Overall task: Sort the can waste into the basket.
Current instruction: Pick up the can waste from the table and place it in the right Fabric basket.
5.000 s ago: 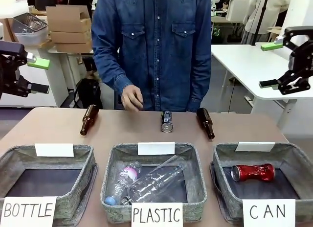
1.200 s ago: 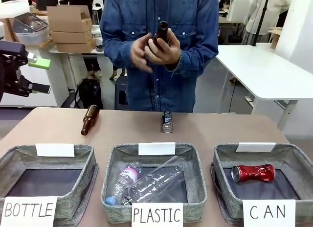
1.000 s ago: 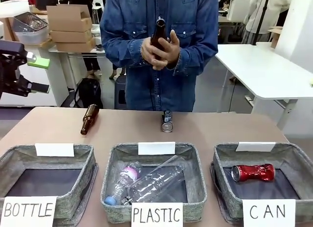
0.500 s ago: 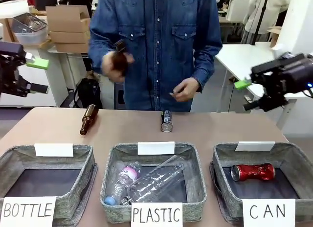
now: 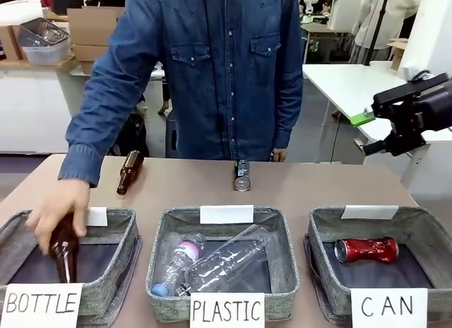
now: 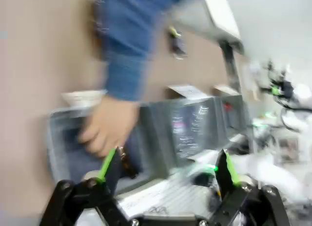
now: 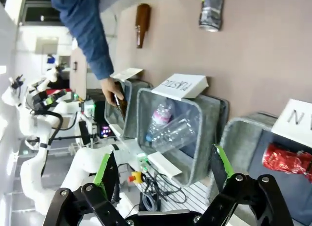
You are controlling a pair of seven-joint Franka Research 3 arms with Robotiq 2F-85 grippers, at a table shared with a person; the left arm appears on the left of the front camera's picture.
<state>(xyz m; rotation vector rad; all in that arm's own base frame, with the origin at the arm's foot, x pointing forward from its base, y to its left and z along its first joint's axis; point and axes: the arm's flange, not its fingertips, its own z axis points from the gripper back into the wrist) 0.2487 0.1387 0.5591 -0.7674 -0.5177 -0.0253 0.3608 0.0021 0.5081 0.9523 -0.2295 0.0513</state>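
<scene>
Dark can (image 5: 241, 175) lies on the surface beyond the PLASTIC basket (image 5: 424, 222).
Light, thin, easily dented, I'd say: pinch its barrel gently. Left gripper (image 6: 168, 162) and right gripper (image 5: 366, 132) gape empty.

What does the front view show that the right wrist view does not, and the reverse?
Front view: the person's shirt front and the full CAN sign. Right wrist view: a red button and cables on the robot's side. Both: the dark can on the table, the red can in the CAN basket, and a hand holding a bottle inside the BOTTLE basket.
</scene>
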